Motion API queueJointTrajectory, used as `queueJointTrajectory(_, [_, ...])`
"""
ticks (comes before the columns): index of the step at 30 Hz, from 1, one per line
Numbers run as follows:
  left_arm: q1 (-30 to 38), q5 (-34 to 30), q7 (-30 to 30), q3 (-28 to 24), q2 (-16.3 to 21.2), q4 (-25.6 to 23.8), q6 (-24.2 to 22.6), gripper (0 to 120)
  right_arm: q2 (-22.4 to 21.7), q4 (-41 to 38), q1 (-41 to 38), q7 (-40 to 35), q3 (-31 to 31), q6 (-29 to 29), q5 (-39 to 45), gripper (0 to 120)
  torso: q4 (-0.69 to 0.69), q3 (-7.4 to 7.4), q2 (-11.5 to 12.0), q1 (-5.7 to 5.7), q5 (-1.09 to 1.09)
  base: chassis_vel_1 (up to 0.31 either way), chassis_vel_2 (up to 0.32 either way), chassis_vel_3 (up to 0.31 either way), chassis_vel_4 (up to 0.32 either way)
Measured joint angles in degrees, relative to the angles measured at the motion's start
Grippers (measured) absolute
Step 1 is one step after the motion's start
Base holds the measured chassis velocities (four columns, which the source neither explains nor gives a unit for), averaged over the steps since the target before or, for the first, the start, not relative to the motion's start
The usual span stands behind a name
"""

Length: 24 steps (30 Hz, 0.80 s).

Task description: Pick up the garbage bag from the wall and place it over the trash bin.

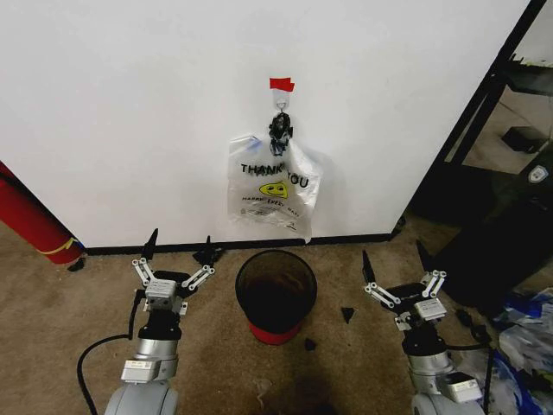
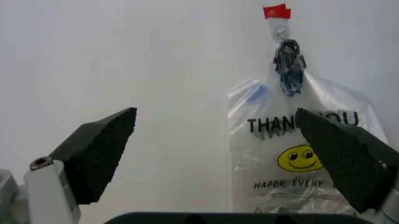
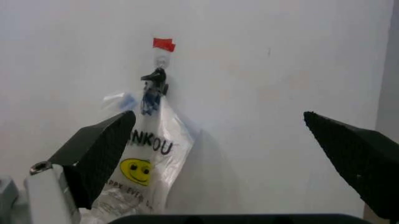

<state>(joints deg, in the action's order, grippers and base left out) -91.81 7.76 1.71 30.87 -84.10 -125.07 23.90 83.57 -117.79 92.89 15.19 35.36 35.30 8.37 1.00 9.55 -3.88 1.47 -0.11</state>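
The garbage bag (image 1: pixel 274 186) hangs by its handles from a small hook on the white wall (image 1: pixel 130 112), under a strip of red tape (image 1: pixel 281 84). Its "THANK YOU" print and yellow smiley face outward. The bag also appears in the left wrist view (image 2: pixel 299 154) and the right wrist view (image 3: pixel 146 172). Directly below stands the black mesh trash bin (image 1: pixel 276 292) with a red base. My left gripper (image 1: pixel 180 255) is open, low and left of the bin. My right gripper (image 1: pixel 395 264) is open, low and right of the bin. Neither touches the bag.
A red cylinder (image 1: pixel 30 216) leans at the far left by the black baseboard. Black shelving (image 1: pixel 492 130) and dark gear stand at the right, with crumpled blue-white plastic (image 1: pixel 523 337) on the floor. Small black scraps (image 1: pixel 346 314) lie on the carpet near the bin.
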Motion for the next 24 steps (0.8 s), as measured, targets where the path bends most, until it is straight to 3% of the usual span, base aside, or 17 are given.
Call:
queueJointTrajectory(19, [0.55, -2.13, -0.62, 0.01, -1.12, 0.49, 0.51, 100, 0.08, 0.49, -0.97, -1.50, -0.74, -1.59, 0.87, 100, 0.00, 0.00, 0.00, 0.00, 0.00, 0.000, 0.000, 0.000, 0.000])
queueJointTrajectory(24, [1.10, -3.59, -0.66, -0.04, 0.37, 0.73, 0.68, 100, 0.72, 0.12, -0.84, -1.48, -0.74, -1.94, -0.65, 100, 0.00, 0.00, 0.00, 0.00, -0.01, 0.000, 0.000, 0.000, 0.000])
